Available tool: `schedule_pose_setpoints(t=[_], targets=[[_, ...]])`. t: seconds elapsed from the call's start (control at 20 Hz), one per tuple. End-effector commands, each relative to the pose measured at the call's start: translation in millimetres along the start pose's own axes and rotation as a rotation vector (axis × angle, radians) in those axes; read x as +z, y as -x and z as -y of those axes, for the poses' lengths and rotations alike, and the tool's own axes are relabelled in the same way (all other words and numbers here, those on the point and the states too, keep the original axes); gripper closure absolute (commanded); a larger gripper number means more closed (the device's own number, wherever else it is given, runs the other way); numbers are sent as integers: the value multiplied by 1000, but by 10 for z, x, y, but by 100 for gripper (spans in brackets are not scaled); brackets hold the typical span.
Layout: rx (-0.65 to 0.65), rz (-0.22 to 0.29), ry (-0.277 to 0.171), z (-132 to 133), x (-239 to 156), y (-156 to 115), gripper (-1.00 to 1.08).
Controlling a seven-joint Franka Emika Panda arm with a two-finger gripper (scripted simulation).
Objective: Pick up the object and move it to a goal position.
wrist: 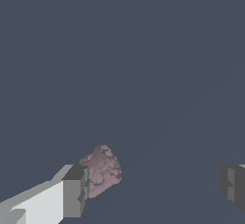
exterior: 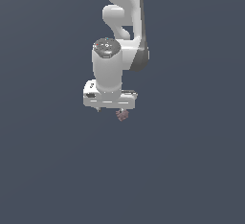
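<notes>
- we see the end effector (wrist: 153,189) open; in the wrist view its two fingers stand wide apart, with nothing clamped between them
- the lump (wrist: 102,171) sits right against the inner face of one finger (wrist: 75,192); the other finger (wrist: 233,182) is well apart from it, so the lump lies far off the middle of the gap
- in the exterior view the lump (exterior: 123,115) peeks out just below the end effector (exterior: 110,107), toward the exterior view's right end of the white hand; we cannot tell from either view whether it rests on the tabletop (exterior: 191,170) or how low the fingers hang over it
- our first worry: if the fingers close from here, the near one may shove the lump along before the far one arrives; being small and roundish, it could roll or skid out of the gap
- second worry: a bumpy surface gives the pads few flat spots; a pinch on a bump might let it twist or pop free on the lift
- third worry: if the near finger comes down further, it could land on the lump's edge and press or flick it aside
- we judge that centring the gap over the lump before closing would be the safer course; no goal marker is visible, so we cannot say how far the carry would be
</notes>
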State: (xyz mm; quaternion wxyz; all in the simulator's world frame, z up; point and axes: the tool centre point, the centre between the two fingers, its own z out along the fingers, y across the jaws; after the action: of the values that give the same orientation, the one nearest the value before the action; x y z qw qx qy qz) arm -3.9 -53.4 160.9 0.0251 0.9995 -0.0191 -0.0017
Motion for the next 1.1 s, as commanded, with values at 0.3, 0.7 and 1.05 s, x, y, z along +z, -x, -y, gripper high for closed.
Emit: schedule_pose_setpoints(t=[0.3, 0.7, 1.05], targets=[[6, -16, 2, -154, -46, -41, -92], [9, -25, 3, -245, -72, -62, -92], [-44, -24, 0, -178, 4, -14, -92]])
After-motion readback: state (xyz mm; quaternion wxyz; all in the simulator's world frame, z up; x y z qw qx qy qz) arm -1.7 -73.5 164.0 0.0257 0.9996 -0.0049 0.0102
